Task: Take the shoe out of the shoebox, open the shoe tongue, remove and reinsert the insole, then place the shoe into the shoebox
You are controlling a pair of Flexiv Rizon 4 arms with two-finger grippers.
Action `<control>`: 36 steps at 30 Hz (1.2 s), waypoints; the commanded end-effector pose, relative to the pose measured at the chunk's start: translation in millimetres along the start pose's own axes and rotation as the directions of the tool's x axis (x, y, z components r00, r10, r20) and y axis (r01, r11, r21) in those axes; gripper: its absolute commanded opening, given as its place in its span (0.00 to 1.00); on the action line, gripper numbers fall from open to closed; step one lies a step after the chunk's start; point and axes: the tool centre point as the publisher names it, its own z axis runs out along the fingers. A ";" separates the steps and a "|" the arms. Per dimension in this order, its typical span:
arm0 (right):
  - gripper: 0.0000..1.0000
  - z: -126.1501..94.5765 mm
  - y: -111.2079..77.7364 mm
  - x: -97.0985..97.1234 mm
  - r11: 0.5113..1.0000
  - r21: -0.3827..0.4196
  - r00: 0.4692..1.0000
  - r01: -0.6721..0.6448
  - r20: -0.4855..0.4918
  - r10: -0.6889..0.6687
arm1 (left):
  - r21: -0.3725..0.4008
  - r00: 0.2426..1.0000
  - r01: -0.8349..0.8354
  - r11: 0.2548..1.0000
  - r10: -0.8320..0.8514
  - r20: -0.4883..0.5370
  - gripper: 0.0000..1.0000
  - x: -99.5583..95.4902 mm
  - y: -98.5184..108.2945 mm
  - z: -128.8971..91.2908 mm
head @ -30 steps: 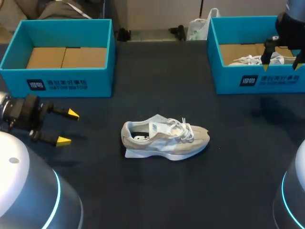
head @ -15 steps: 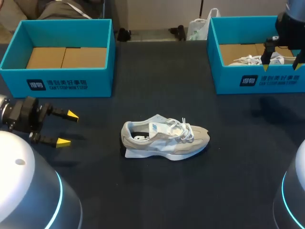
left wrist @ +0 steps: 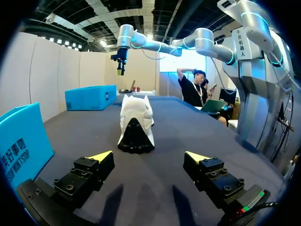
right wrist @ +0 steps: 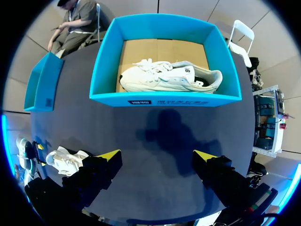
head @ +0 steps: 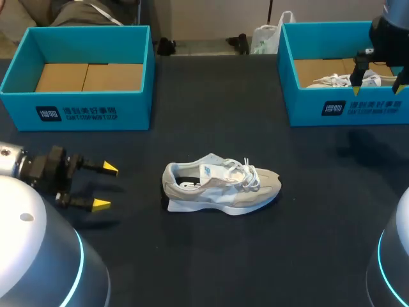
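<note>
A pale grey-and-white shoe [head: 220, 185] stands on its sole in the middle of the dark table, toe to the right. My left gripper [head: 105, 186] hovers open to the shoe's left, empty. In the left wrist view the shoe [left wrist: 135, 122] lies ahead of my left gripper [left wrist: 149, 156], heel toward it. My right gripper [head: 376, 89] hangs open over the front wall of the right blue shoebox [head: 348, 109]. The right wrist view looks down past the open right gripper [right wrist: 157, 155] at that shoebox [right wrist: 106, 61], which holds a second white shoe [right wrist: 169, 77].
A second blue shoebox [head: 77, 112] stands at the back left, showing only its cardboard bottom. In the right wrist view this box [right wrist: 44, 82] is off to one side and the table shoe [right wrist: 66, 160] shows beside a finger.
My left gripper has moved right toward the shoe and a little nearer the table's front, still open. The right arm and the shoe have kept still.
</note>
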 end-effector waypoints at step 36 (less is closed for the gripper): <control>1.00 0.1 -0.2 0.4 1.000 -0.001 1.000 -0.001 0.002 0.001 | -0.020 1.000 0.029 0.999 -0.028 0.006 1.00 -26.7 -1.7 71.0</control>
